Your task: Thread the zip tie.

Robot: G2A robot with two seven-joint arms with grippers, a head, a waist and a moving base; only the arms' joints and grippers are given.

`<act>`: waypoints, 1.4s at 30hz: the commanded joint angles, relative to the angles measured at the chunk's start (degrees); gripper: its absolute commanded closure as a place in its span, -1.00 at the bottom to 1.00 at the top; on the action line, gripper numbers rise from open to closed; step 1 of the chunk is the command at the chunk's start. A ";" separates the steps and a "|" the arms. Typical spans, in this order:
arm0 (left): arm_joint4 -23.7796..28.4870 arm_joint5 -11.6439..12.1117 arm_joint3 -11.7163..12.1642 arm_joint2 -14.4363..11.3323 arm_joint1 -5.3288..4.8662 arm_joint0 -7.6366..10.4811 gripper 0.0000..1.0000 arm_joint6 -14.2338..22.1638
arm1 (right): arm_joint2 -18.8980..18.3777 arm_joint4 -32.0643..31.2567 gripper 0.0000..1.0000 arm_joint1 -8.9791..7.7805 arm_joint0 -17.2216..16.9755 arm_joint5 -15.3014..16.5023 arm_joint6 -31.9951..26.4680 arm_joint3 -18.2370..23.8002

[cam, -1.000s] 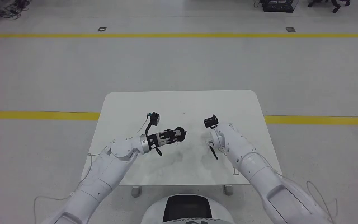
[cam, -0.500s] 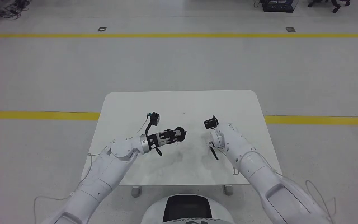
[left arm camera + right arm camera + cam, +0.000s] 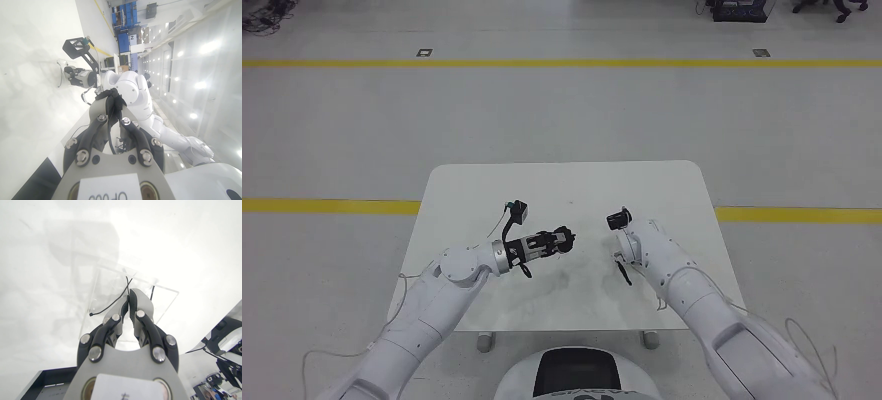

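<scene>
Right gripper (image 3: pixel 129 292) has just closed on the black zip tie (image 3: pixel 113 304) over the clear plate (image 3: pixel 164 298), barely moved in a second.

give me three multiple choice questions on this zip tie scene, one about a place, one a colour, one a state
1. Where is the right gripper?
A. at a clear plate
B. over a red bowl
C. inside a drawer

2. What colour is the zip tie?
A. white
B. black
C. yellow

3. What state is the right gripper in?
A. wide open, holding nothing
B. shut on the zip tie
C. shut on a pen

Answers:
1 A: in the right wrist view the plate's clear edges lie just beyond the fingertips.
2 B: it shows as a thin black strand against the pale table.
3 B: the pads meet, with the tie pinched between them and its ends trailing free.
</scene>
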State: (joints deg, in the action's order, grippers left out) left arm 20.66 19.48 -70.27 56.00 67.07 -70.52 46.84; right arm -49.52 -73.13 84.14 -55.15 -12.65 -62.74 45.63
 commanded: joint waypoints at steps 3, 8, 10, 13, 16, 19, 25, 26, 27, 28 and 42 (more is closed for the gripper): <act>0.00 0.00 0.00 0.00 0.00 0.00 1.00 0.00 | -0.02 0.00 1.00 0.21 0.28 0.07 0.22 -0.37; 0.00 0.00 0.00 0.00 0.00 0.00 1.00 0.00 | -0.72 0.02 1.00 0.06 0.00 1.11 -0.16 1.20; 0.00 0.00 0.00 0.00 0.00 0.00 1.00 0.00 | -1.21 -0.27 1.00 -0.18 -0.32 1.39 -0.48 2.40; 0.00 0.00 0.00 0.00 0.00 0.00 1.00 0.00 | -2.60 -0.74 1.00 -0.85 -1.29 2.14 -1.45 5.34; 0.00 0.00 0.00 0.00 0.00 0.00 1.00 0.00 | -4.70 -1.59 1.00 -1.84 -2.87 2.80 -2.71 9.55; 0.00 0.00 0.00 0.00 0.00 0.00 1.00 0.00 | -7.88 -1.83 1.00 -3.11 -5.25 4.21 -4.09 15.22; 0.00 0.00 0.00 0.00 0.00 0.00 1.00 0.00 | -17.39 0.63 1.00 -6.00 -12.24 9.58 -5.57 28.63; 0.00 0.00 0.00 0.00 0.00 0.00 1.00 0.00 | -19.00 1.57 1.00 -6.37 -13.35 10.52 -5.29 30.54; 0.00 0.00 0.00 0.00 0.00 0.00 1.00 0.00 | -20.51 2.65 1.00 -6.71 -14.51 11.58 -4.92 32.19; 0.00 0.00 0.00 0.00 0.00 0.00 1.00 0.00 | -21.93 3.93 1.00 -7.01 -15.59 12.77 -4.60 33.59; 0.00 0.00 0.00 0.00 0.00 0.00 1.00 0.00 | -31.31 21.07 1.00 -8.75 -20.45 27.38 -1.28 37.03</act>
State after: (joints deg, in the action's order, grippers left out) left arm 20.66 19.48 -70.27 56.00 67.07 -70.52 46.84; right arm -80.82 -52.09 75.39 -75.60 14.71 -64.02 82.65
